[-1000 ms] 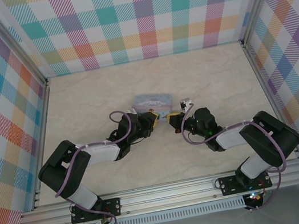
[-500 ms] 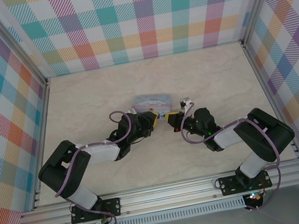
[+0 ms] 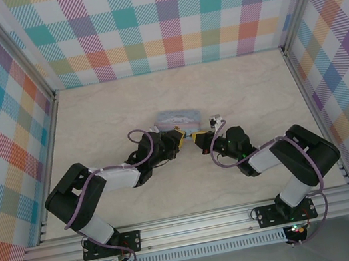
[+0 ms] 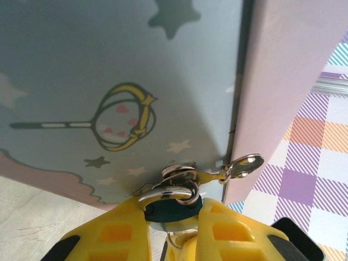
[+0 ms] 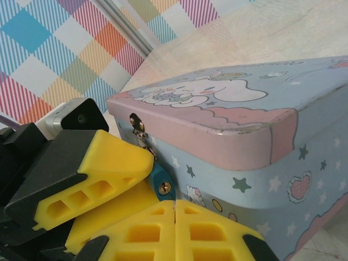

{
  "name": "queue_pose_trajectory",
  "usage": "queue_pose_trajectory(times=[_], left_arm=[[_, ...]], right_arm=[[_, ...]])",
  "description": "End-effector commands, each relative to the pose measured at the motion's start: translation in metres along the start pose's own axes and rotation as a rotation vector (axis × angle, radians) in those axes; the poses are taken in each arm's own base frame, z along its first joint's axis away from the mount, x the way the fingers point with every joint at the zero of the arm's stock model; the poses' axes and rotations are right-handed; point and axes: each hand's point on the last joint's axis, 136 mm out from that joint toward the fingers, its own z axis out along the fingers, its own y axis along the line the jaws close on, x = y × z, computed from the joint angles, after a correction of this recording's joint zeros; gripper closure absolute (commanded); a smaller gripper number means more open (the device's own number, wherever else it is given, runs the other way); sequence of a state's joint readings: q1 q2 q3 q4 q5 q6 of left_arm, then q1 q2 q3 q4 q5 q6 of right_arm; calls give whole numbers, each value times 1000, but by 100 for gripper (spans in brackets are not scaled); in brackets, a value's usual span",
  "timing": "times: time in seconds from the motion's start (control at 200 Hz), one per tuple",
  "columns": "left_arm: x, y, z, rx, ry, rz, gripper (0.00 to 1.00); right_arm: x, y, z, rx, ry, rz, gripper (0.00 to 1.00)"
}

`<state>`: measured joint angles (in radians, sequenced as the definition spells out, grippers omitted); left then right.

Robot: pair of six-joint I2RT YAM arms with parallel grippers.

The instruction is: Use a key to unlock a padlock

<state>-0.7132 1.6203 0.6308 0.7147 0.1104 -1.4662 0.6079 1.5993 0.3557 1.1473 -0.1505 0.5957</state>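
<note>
The right pincer (image 5: 175,213) has its yellow fingers pressed together with no gap. Whether the key is pinched between them I cannot tell. Just above their tips, in the right wrist view, sits the padlock (image 5: 157,176), its brass keyhole (image 5: 163,188) turned toward this pincer. The left pincer (image 4: 173,217) is clamped on the padlock's dark body and steadies it. The silver shackle (image 4: 167,190) hangs at the hasp (image 4: 243,165) of the pale blue tin (image 4: 109,81). From above, the tin lies in the middle of the bench (image 3: 255,89), just beyond the two pincers, which meet at its near side.

Over the last second the right arm has tucked its elbow inward. Its pincer has crept slightly left and farther, closing on the left one, which has stayed put. My reading is that the lock is held ready and the right side is lining up on the keyhole. The shackle looks shut, so the unlocking is not yet done. What is needed next is a fine, straight entry.
</note>
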Motion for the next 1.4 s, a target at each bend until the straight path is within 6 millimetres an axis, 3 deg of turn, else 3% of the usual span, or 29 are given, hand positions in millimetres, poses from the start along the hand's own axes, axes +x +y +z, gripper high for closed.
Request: queue_pose_trajectory(times=[0.0,0.975,1.395], left_arm=[[7,-31,0,112,10,3,100],[7,-23,-2,94,7,0,100],[10,-39,-8,135,22,0,100]], right_arm=[[-17,15,5,-65,-54,-4,97],[-21,16,-3,-56,-71,-27,97],[-11,9,5,-57,-49,-14,97]])
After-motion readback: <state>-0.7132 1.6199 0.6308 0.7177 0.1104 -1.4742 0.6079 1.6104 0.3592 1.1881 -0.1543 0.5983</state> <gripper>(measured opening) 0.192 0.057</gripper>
